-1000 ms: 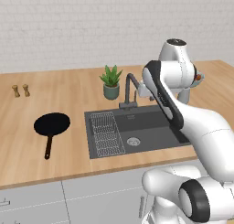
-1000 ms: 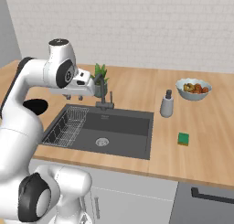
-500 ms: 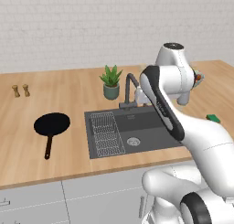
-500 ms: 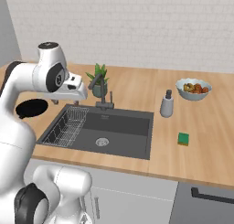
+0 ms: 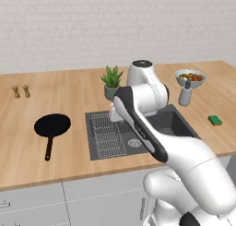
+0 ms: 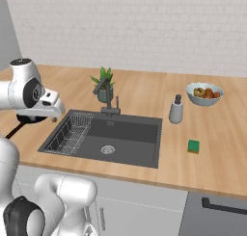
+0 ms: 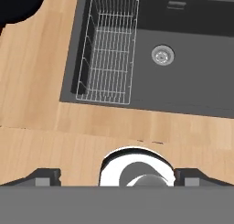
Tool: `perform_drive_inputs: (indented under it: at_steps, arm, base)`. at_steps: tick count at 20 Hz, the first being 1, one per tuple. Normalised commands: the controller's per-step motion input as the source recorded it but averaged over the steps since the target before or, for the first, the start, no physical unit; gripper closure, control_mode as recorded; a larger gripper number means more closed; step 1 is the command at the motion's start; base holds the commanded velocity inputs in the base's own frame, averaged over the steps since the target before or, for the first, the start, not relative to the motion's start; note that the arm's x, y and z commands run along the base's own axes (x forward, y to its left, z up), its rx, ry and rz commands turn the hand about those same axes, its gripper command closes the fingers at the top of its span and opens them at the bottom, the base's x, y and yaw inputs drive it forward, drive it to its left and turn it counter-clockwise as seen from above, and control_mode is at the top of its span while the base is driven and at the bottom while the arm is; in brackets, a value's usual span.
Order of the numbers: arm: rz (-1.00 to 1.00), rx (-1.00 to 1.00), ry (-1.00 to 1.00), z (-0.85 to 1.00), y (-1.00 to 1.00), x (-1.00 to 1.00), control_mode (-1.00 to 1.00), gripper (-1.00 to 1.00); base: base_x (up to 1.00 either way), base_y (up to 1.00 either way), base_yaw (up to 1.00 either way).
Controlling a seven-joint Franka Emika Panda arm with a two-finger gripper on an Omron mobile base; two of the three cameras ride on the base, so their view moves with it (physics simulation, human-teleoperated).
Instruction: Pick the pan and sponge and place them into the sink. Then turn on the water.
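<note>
the arm has swung left from the faucet side, and the claw (image 7: 117,176) now hangs over the table edge beside the sink (image 7: 192,81), jaws spread wide and empty, likely heading for the pan (image 5: 52,126). the pan lies left of the sink as before. the sponge (image 6: 193,146) rests untouched on its right.
</note>
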Motion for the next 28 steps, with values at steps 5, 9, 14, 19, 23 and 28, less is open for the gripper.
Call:
perform_drive_inputs:
  at_steps: [5,9,14,19,23,28]
  arm:
    - [0.00,-0.01,0.11,-0.34,0.99,0.00,-1.00,-1.00]
    - [0.00,0.00,0.14,-0.29,0.81,0.00,-1.00,-1.00]
    - [0.00,0.00,0.17,-0.34,0.83,0.00,-1.00,-1.00]
    - [0.00,-0.07,0.03,-0.29,0.88,0.09,-1.00,-1.00]
    - [0.00,-0.10,0.00,-0.18,0.67,0.31,-1.00,-1.00]
    - [0.00,-0.04,0.00,-0.24,0.59,0.53,-1.00,-1.00]
  base:
    - [0.00,0.00,0.00]
    - [0.00,0.00,0.00]
    - [0.00,0.00,0.00]
    - [0.00,0.00,0.00]
    - [0.00,0.00,0.00]
    - [0.00,0.00,0.00]
